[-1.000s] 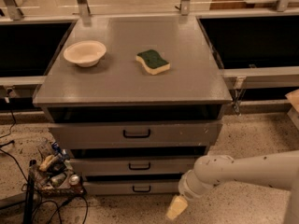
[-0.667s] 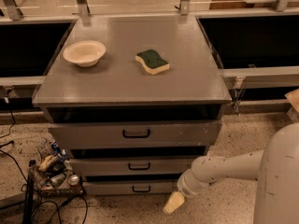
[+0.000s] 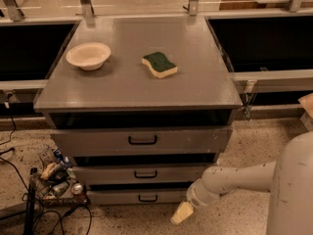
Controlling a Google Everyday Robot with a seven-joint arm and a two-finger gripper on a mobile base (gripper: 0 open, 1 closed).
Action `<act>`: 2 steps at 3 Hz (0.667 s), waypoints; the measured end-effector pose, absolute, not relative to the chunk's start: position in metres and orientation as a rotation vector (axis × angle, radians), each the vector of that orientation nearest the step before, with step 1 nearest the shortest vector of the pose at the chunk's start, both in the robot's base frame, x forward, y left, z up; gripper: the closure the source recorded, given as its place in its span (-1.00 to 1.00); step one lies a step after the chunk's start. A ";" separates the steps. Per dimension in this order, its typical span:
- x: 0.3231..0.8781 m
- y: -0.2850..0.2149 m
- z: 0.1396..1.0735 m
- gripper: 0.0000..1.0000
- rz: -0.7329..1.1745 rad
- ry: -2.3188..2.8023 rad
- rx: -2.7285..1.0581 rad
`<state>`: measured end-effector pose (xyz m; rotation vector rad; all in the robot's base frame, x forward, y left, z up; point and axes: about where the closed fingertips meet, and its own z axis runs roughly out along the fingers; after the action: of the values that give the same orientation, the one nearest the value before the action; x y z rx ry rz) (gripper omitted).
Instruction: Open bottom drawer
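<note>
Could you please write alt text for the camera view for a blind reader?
The robot's pale end effector hangs low, in front and right of the slim grey bottom drawer; a cream bowl and green sponge sit on the cabinet.

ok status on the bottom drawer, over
Arm low, gripper near the floor, just right of the bottom drawer, not touching. Drawer front looks shut. Floor clutter sits off to its left.

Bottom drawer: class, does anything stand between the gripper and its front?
Nothing visible does. The gripper hangs low, in front of the bottom drawer towards its right end, with only bare floor between. The floor clutter lies off to the drawer's left.
</note>
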<state>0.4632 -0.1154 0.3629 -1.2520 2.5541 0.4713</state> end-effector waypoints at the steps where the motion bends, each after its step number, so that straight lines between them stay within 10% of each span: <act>1: 0.468 -0.115 0.342 -1.00 0.520 2.566 -1.196; 2: 0.470 -0.115 0.322 -1.00 0.560 2.582 -1.157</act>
<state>0.4698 -0.1149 0.3223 -1.1575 2.5824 0.5596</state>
